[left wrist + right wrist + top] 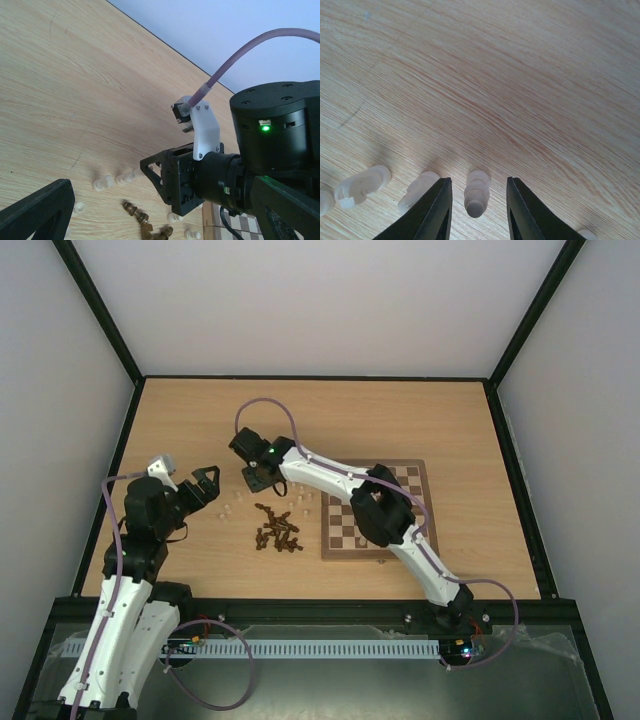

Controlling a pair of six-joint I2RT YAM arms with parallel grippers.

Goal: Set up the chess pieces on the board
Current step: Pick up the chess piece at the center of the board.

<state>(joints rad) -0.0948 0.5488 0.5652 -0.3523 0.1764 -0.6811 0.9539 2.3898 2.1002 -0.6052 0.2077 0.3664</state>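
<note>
While the right end effector (pixel 479 181) gapes around one cream piece (pixel 476 197), perhaps four others (pixel 417 192) nearby, left end effector (pixel 208 487) wide.

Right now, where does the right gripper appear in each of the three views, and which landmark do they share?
Top external: right gripper, left of the board, above the dark pieces.
Left wrist: right gripper, lower centre.
Right wrist: right gripper, bottom edge, open around one pale piece.
Shared landmark: the standing pale pieces.
</note>
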